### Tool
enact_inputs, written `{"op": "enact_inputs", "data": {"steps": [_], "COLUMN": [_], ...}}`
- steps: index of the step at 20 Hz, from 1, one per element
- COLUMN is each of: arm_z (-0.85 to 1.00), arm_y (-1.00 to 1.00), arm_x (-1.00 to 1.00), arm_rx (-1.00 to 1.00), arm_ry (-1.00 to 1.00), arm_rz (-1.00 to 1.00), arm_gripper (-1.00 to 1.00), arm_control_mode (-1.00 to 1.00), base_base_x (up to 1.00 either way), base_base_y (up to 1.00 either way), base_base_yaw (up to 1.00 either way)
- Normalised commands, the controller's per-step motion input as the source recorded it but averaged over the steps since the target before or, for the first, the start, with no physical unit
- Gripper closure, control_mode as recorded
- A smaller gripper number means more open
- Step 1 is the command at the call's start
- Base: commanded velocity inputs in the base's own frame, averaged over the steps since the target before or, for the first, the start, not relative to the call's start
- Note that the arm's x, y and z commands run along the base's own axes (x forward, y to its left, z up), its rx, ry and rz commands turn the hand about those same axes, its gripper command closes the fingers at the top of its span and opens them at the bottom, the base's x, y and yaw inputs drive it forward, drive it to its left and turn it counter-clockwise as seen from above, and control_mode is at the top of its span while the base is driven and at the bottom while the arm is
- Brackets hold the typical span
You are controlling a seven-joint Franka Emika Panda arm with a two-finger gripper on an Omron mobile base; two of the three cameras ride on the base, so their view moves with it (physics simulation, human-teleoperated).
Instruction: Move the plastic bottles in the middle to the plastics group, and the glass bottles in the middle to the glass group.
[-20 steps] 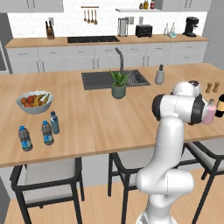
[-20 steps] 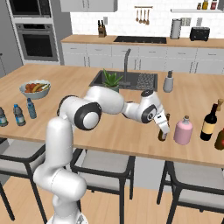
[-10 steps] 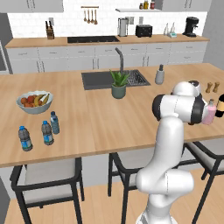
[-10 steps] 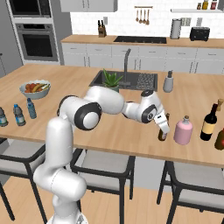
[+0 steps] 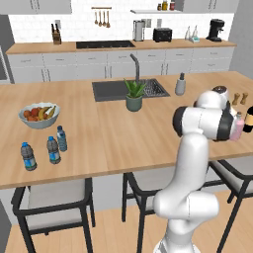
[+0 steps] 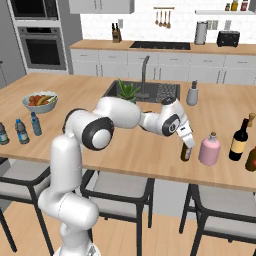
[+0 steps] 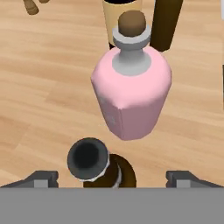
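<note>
The gripper (image 6: 186,145) hangs straight over the slim amber bottle (image 6: 185,151), its fingers spread wide to either side of the neck with clear gaps, gripping nothing. Over the last second the arm has shifted only slightly and the bottles sit as they did, so this looks like a small settling just before the close, and the amber bottle has not yet started toward the glass group. In the hand view the amber bottle's dark mouth (image 7: 88,158) sits just ahead of the fingertips (image 7: 41,178), a little off centre toward one finger; its body is cut off by the bottom edge. Just beyond it stands the pink bottle (image 7: 131,87), near but apart. Further out is the dark wine bottle (image 6: 239,139) with its pale label. Well away on the opposite side stand the plastic water bottles (image 5: 49,150), near the fruit bowl (image 5: 38,115). In the left base view the arm hides the gripper and the amber bottle.
</note>
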Motion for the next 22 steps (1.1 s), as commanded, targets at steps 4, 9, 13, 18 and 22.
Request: {"op": "enact_inputs", "data": {"steps": [4,9,13,18,22], "arm_z": [0.62,0.72,0.76,0.52,0.11], "arm_y": [0.00,0.00,0.00,0.23,0.38], "arm_x": [-0.06,-0.05,-0.15,-0.56,-0.67], "arm_rx": [0.00,0.00,0.00,0.00,0.00], "arm_ry": [0.00,0.00,0.00,0.00,0.00], "arm_rz": [0.00,0.00,0.00,0.04,0.16], "arm_gripper": [-1.00,-1.00,-1.00,-1.00,-1.00], "arm_control_mode": [-1.00,-1.00,-1.00,-1.00,-1.00], "base_base_x": [0.00,0.00,0.00,0.00,0.00], "base_base_y": [0.00,0.00,0.00,0.00,0.00], "base_base_yaw": [0.00,0.00,0.00,0.00,0.00]}}
